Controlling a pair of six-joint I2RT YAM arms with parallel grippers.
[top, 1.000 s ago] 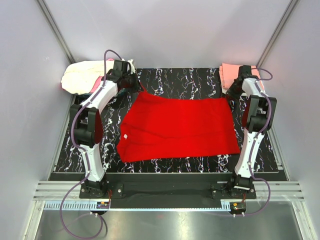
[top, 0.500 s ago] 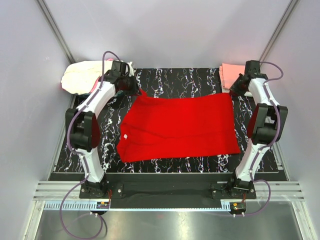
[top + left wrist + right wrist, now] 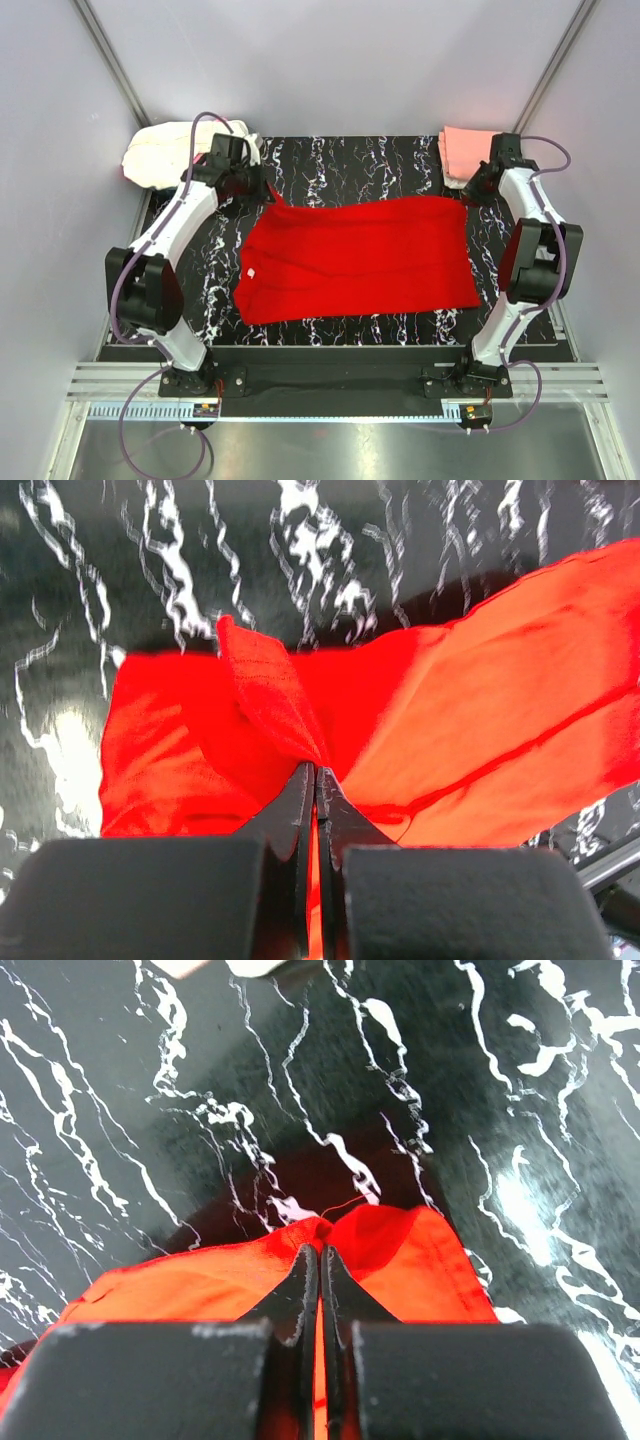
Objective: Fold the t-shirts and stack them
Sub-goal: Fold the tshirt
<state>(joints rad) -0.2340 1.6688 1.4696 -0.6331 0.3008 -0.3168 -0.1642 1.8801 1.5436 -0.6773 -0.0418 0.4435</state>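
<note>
Tabletop (image 3: 220,290) is carrying red shirt (image 3: 360,260) spread flat | left gripper (image 3: 315,772) is clamping its far-left corner | right gripper (image 3: 320,1252) is clamping far-right corner | cream shirt (image 3: 160,155) and pink shirt (image 3: 465,150) are lying at table's far corners.

Part of the cream-white crumpled cloth heap (image 3: 160,152) hidden behind the left arm (image 3: 185,207), salmon-pink folded shirt (image 3: 464,148) partly covered by the right arm (image 3: 527,192), bright red cloth shirt (image 3: 470,720) cut off by the left wrist view's edge
</note>
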